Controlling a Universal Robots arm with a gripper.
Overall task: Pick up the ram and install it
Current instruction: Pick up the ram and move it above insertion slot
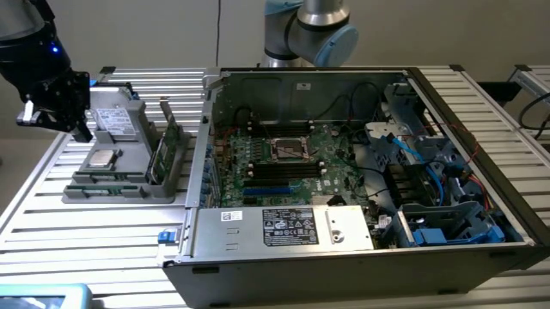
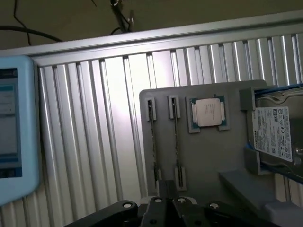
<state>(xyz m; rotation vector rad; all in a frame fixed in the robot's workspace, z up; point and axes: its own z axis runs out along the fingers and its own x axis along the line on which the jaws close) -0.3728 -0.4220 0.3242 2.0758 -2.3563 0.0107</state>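
Clearly, the ram [image 1: 108, 190] stands on edge at the near end of the grey tray [image 1: 146, 196]. The gripper [image 1: 82, 134] hangs at the exterior view's left, by the tray's far end, clenched and empty. The ram seems light, stiff and fragile; better to pinch its flat faces mid-length.

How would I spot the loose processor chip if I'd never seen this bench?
Start at the open computer case; on the exterior view's left of it sits a grey tray. The processor chip lies flat in the tray, between the labelled hard drive and two thin memory sticks standing on edge. It alone is square with a shiny silver top.
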